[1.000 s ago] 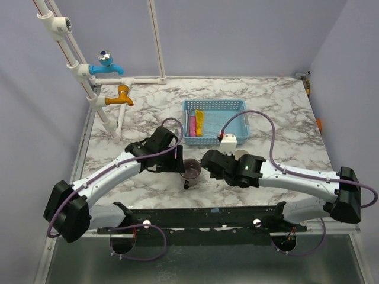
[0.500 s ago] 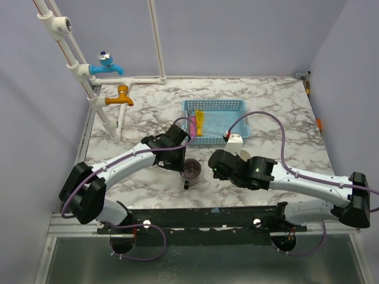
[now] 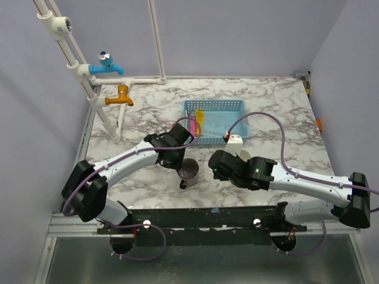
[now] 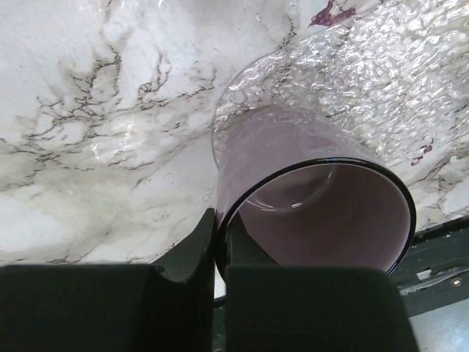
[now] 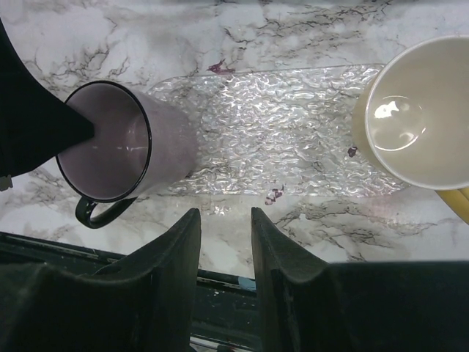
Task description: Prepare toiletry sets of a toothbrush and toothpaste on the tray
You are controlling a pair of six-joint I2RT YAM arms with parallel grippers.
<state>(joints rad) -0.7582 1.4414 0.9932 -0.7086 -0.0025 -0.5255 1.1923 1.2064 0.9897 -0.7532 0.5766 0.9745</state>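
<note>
Yellow tube [image 3: 200, 121] and pink tube [image 3: 193, 124] of toothpaste lying side by side in the blue basket [image 3: 237, 104] far back on the desk [image 5: 330, 29], clear tray [image 5: 278, 125] nearer, mauve cup [image 5: 102, 147] at one end, rim pinched by the left fingers [image 4: 183, 253], cream mug [image 5: 418, 117] at the other, right fingers [image 5: 168, 264] parted, empty, above the tray

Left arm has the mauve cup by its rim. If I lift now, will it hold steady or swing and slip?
The left gripper pinches the mauve cup at one spot on its rim, so it will likely tilt or pivot when lifted. The wall looks smooth and glossy, so it may be slippery. The cup is empty, so it is probably light.
</note>
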